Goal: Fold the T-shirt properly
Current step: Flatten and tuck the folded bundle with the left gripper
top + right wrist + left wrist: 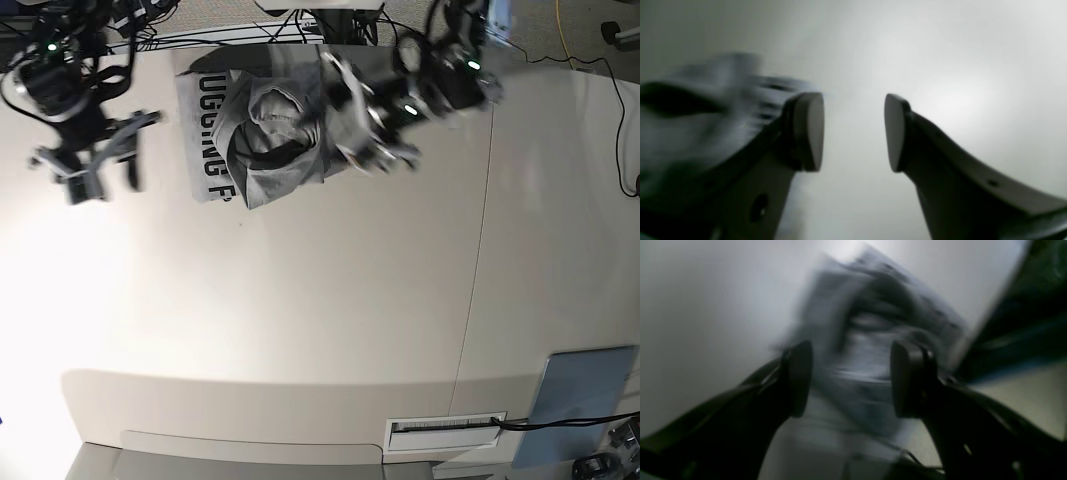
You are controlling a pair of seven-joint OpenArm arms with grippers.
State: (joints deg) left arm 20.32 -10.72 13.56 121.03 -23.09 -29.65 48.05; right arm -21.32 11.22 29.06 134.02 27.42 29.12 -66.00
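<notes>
Base view: T-shirt [265, 130] crumpled on table [330, 300], lettering partly visible. Left gripper [385, 150] spread, in the air above the shirt. Right gripper [100, 175] spread, apart, empty.

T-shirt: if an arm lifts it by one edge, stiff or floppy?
Likely floppy: the T-shirt lies bunched in loose folds, so a lifted edge should drape and sag. Probably light; thin cloth. On the smooth table a push would likely crumple it rather than slide it whole.
</notes>
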